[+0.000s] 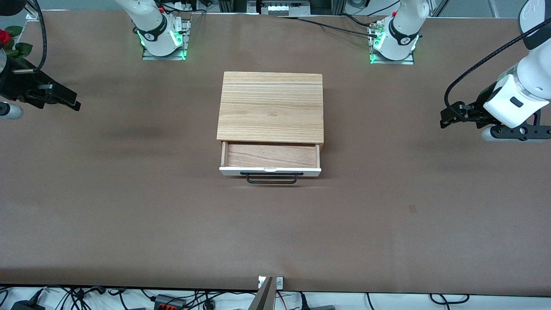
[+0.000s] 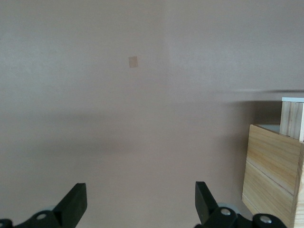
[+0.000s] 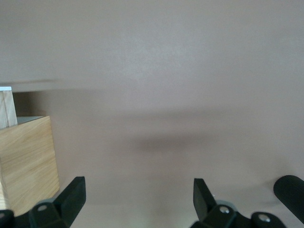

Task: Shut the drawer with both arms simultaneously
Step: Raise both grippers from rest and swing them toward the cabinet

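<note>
The drawer [image 1: 271, 156] stands pulled out of the light oak cabinet box [image 1: 270, 107] toward the front camera. Its white front panel [image 1: 270, 171] carries a black wire handle [image 1: 271, 178], and the tray is empty. My left gripper [image 1: 444, 119] is open and empty, up over the table toward the left arm's end, well apart from the box. My right gripper [image 1: 75, 102] is open and empty over the right arm's end. The left wrist view shows its open gripper [image 2: 140, 202], the box [image 2: 273, 166] and the drawer's side [image 2: 291, 118]. The right wrist view shows its open gripper [image 3: 137, 195], the box [image 3: 26, 161] and the drawer's side [image 3: 7, 109].
The brown table [image 1: 129, 206] spreads wide around the box. A small beige patch [image 2: 133, 61] lies on the table in the left wrist view. A red rose [image 1: 4, 36] stands at the corner by the right arm's end. Cables run along the table's near edge [image 1: 172, 297].
</note>
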`<state>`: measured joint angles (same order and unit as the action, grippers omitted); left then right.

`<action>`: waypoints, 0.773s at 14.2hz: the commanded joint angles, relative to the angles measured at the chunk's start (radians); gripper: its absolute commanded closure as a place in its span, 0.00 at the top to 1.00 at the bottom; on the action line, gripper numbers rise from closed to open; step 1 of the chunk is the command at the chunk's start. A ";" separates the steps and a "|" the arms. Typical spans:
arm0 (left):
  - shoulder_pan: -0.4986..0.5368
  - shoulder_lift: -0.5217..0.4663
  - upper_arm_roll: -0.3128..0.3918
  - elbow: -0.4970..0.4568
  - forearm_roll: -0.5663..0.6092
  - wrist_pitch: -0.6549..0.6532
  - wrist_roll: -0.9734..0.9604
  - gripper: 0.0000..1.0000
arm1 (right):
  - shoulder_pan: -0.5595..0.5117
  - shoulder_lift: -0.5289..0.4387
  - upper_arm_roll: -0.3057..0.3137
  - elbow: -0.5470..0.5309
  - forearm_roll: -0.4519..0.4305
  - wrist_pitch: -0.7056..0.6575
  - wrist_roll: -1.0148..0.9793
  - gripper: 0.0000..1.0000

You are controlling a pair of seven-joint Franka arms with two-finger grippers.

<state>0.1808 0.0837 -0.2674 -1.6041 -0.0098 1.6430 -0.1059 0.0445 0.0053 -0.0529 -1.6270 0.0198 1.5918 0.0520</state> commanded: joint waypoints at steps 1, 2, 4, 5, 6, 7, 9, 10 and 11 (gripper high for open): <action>0.014 -0.007 -0.016 -0.007 0.030 0.008 0.012 1.00 | 0.003 0.001 -0.005 0.015 0.005 -0.018 0.003 1.00; 0.014 -0.007 -0.016 -0.002 0.028 0.006 0.012 1.00 | 0.003 0.001 -0.005 0.016 0.005 -0.018 0.002 1.00; 0.009 0.010 -0.016 0.009 0.030 0.006 0.009 1.00 | 0.003 -0.001 -0.005 0.015 0.005 -0.019 0.002 1.00; 0.008 0.020 -0.018 0.025 0.028 0.006 0.009 1.00 | 0.003 0.001 -0.005 0.016 0.005 -0.018 0.002 1.00; 0.000 0.031 -0.019 0.042 0.030 0.004 0.009 1.00 | 0.003 0.001 -0.005 0.016 0.005 -0.018 0.002 1.00; -0.015 0.045 -0.021 0.056 0.028 0.006 0.005 1.00 | 0.003 0.001 -0.005 0.015 0.005 -0.018 0.003 1.00; -0.043 0.086 -0.022 0.101 0.027 0.004 0.002 1.00 | 0.006 0.004 -0.005 0.015 0.006 -0.018 0.019 1.00; -0.050 0.102 -0.022 0.116 0.027 0.003 -0.001 1.00 | 0.009 0.007 -0.004 0.015 0.009 -0.016 0.020 1.00; -0.060 0.116 -0.022 0.125 0.025 0.004 -0.003 1.00 | 0.012 0.019 -0.004 0.015 0.015 -0.016 0.019 1.00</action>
<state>0.1379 0.1402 -0.2835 -1.5508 -0.0095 1.6577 -0.1074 0.0451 0.0068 -0.0530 -1.6271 0.0208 1.5897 0.0529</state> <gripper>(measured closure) 0.000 0.000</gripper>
